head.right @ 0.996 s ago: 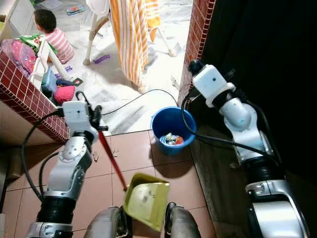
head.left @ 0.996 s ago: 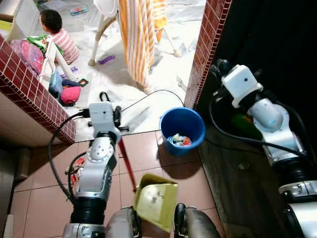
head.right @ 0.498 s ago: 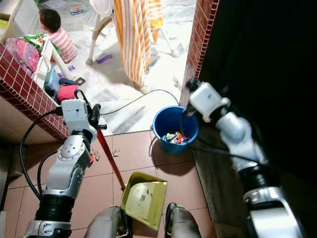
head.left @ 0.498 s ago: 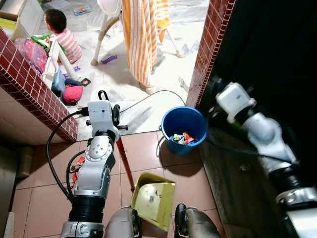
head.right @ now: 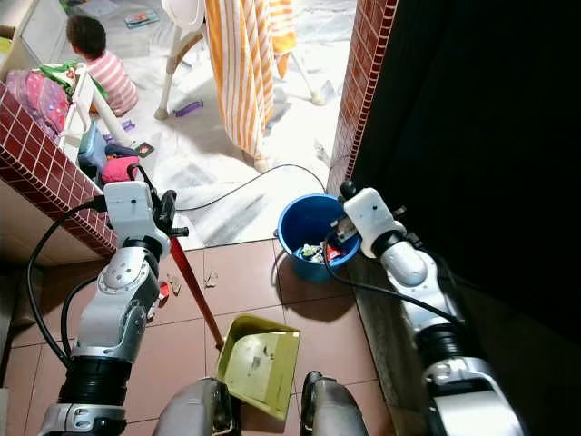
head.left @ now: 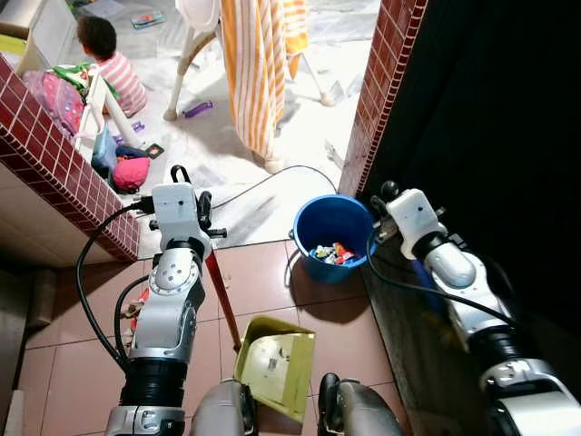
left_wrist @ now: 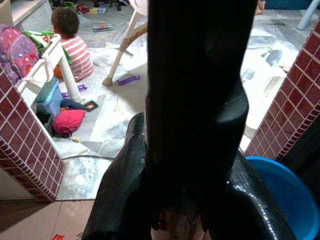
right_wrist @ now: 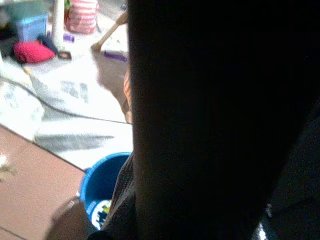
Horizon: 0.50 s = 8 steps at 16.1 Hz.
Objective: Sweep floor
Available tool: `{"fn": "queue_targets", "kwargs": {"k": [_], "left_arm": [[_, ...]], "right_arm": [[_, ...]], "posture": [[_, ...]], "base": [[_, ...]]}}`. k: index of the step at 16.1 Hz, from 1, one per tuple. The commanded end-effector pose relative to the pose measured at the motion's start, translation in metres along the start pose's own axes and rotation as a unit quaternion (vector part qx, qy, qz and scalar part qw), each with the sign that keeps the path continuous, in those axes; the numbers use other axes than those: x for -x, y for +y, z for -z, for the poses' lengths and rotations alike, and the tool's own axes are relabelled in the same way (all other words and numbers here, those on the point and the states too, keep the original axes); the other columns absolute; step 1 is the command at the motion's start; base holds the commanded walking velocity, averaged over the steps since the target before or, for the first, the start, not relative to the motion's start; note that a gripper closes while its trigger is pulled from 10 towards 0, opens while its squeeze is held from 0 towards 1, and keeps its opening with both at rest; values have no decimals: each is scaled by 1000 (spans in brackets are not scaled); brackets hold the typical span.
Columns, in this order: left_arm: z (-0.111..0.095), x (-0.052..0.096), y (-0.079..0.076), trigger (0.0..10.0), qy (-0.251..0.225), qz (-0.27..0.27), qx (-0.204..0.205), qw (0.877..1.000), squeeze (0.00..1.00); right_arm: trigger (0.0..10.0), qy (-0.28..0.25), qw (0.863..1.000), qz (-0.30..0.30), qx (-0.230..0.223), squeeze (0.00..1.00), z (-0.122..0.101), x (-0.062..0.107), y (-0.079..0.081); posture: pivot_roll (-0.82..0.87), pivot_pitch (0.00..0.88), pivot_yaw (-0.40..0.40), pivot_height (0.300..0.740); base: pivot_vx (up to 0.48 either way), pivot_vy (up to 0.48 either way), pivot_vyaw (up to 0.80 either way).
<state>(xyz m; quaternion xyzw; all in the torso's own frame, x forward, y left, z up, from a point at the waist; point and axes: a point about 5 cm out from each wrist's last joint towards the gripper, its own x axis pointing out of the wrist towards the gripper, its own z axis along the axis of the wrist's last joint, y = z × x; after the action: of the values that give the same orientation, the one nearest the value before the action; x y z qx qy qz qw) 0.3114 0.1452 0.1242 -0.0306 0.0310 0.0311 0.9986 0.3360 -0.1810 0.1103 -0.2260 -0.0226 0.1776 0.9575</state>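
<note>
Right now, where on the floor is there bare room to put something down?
The brown tiles between the red dustpan handle and the round blue plastic bucket are bare, and also those in front of the bucket, beside the yellow-green plastic dustpan. It is crowded left of the handle, where scraps lie, and beyond the red brick wall, among toys near a seated person.

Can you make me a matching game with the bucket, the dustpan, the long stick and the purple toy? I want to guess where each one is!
Things:
1. round blue plastic bucket
2. yellow-green plastic dustpan
3. long red stick handle
4. small purple toy

Places:
A. on the pale floor beyond the doorway, near the white chair leg
B. on the brown tiles just in front of the robot's legs
C. by the brick doorpost, with colourful bits inside
D. slanting down from the left arm to the dustpan

Pairs: 1-C, 2-B, 3-D, 4-A
</note>
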Motion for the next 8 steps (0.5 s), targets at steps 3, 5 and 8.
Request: {"fn": "queue_targets", "kwargs": {"k": [3, 5, 8], "left_arm": [[-8, -4, 0, 10000, -16, -6, 4, 1000, 0], [-3, -7, -8, 10000, 5, 15, 16, 1000, 0], [-1, -11, -10, 10000, 2, 6, 7, 1000, 0]], "right_arm": [[10000, -32, 995, 35, -82, 0, -24, -15, -5], [10000, -45, 989, 86, -112, 0, -39, -20, -9], [10000, -31, 973, 114, -198, 0, -44, -24, -6]], "posture": [[-4, 121, -7, 740], [-24, 104, -6, 740], [-30, 88, -6, 740]], "base": [[0, 0, 0], [0, 0, 0], [0, 0, 0]]}}
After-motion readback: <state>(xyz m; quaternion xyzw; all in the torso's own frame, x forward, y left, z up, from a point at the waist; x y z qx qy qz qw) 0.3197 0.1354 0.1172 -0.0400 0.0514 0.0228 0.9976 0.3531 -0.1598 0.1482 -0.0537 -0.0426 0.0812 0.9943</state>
